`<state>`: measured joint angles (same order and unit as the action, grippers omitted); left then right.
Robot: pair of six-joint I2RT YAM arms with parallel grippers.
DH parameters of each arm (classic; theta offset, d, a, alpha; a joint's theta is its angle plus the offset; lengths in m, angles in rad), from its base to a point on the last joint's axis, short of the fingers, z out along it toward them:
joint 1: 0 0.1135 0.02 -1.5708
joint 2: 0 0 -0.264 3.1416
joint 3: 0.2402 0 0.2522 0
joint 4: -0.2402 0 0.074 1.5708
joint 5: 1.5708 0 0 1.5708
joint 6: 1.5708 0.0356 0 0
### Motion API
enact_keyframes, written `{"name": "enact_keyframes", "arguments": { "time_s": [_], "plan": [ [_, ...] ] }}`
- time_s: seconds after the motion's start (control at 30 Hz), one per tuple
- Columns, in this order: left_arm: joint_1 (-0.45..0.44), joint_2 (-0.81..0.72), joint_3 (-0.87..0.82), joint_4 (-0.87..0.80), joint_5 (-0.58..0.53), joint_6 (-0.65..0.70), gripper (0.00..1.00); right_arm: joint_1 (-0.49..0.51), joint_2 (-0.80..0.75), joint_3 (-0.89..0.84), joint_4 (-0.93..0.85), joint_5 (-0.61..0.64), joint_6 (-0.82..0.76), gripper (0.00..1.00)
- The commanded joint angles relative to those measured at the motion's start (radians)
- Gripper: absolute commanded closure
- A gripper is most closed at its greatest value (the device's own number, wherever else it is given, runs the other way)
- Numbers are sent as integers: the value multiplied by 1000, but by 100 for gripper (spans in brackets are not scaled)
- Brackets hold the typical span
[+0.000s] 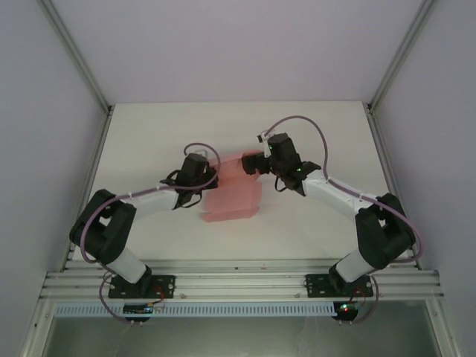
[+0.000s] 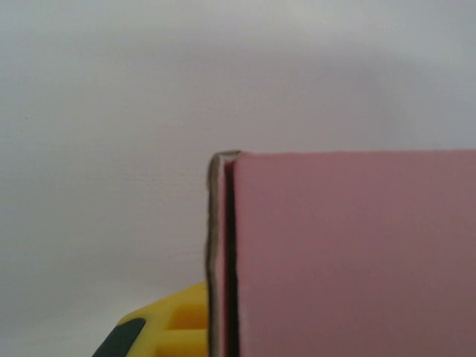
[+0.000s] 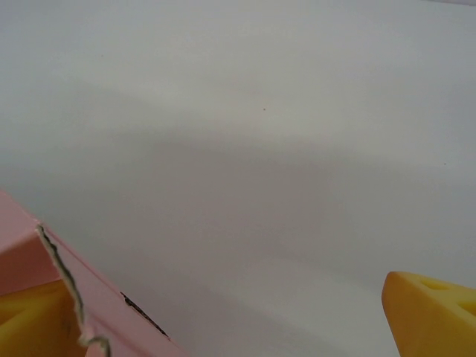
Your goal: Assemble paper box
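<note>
Midway through the fold, pink card between two arms

Seen from above, the thin pink paper box (image 1: 232, 199) lies partly folded at the middle of the white table (image 1: 320, 134). The left gripper (image 1: 213, 172) is at its upper left edge and the right gripper (image 1: 256, 161) at its raised far flap.

The left wrist view shows a doubled card edge just beside one yellow finger pad (image 2: 167, 331). The other pad is hidden, so I cannot tell whether that gripper pinches.

In the right wrist view the yellow pads (image 3: 431, 312) stand spread wide, with the card's ragged edge against one of them.

As I judge it, the left should steady the panel while the right closes squarely on the flap and presses along the crease without crumpling it.
</note>
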<state>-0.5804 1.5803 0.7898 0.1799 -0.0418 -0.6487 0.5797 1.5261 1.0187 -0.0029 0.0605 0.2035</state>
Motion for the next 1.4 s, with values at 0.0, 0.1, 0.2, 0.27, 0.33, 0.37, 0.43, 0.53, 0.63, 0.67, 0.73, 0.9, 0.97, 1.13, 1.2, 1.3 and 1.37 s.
{"name": "enact_keyframes", "arguments": {
  "time_s": [0.0,0.1,0.2,0.27,0.33,0.37,0.43,0.53,0.63,0.67,0.73,0.9,0.97,1.13,1.2,1.3,1.37],
  "plan": [
    [-18,-27,40,25,62,-5,100,14,-78,-37,24,18,41,1],
    [-6,-51,40,2,53,-8,100,6,-157,-60,-59,42,37,1],
    [-2,-69,32,-5,47,-2,100,-1,-229,-85,-155,40,38,1],
    [-1,-72,32,-5,46,-2,100,-1,-269,-107,-210,32,38,1],
    [0,-73,32,-10,47,0,100,-2,-311,-129,-257,31,37,2],
    [0,-72,32,-13,49,4,100,-2,-329,-140,-274,40,38,1],
    [0,-72,34,-22,50,11,100,-3,-364,-165,-310,49,41,1],
    [0,-75,37,-34,49,19,100,-12,-396,-179,-358,85,33,1],
    [0,-77,39,-36,57,29,100,-30,-399,-194,-366,84,30,1],
    [1,-76,39,-34,60,32,100,-36,-394,-203,-352,81,31,1],
    [0,-72,40,-26,73,41,100,-43,-384,-217,-306,86,45,1],
    [0,-65,39,-10,95,39,100,-60,-334,-215,-178,59,62,1],
    [0,-59,45,-14,104,44,100,-61,-310,-198,-145,28,63,2],
    [1,-54,49,-14,112,37,100,-54,-216,-129,-98,-35,26,1],
    [0,-53,49,-5,124,32,100,-42,-176,-109,-89,-82,15,1],
    [0,-52,54,0,135,28,100,-12,-118,-89,-64,-91,16,1],
    [0,-51,56,-3,138,28,100,3,-83,-75,-52,-90,16,1]
  ]
}}
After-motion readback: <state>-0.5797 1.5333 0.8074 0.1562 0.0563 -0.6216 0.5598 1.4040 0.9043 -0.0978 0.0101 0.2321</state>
